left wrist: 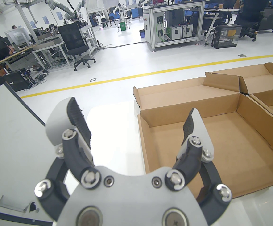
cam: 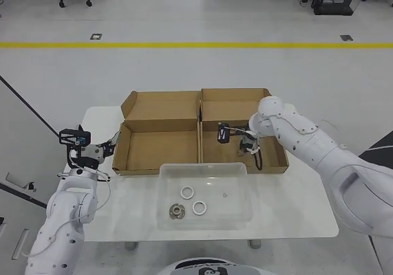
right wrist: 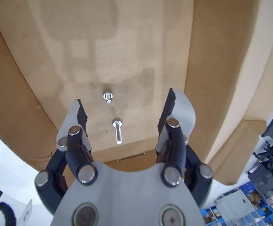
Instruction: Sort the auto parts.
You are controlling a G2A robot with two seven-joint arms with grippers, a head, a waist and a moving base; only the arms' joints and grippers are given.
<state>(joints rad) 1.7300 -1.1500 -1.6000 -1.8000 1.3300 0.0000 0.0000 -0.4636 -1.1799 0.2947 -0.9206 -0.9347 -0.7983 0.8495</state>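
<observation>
Open and empty, the left claw point(left wrist: 134, 111) hangs beside the left box point(cam: 158, 148) near the desk's point(cam: 292, 213) left edge. At the front edge, a clear bin point(cam: 237, 206) holds two white rings point(cam: 188, 191) and a metal hub point(cam: 175, 210). Beyond it, the right claw point(right wrist: 124, 99), fingers spread, hangs over the right box point(cam: 213, 155), where a short bolt point(right wrist: 108, 95) and a longer bolt point(right wrist: 117, 130) lie on the floor.

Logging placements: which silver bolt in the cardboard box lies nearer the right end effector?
The silver bolt showing its full shank, beneath the open right end effector; the stubbier-looking bolt lies farther off.
</observation>
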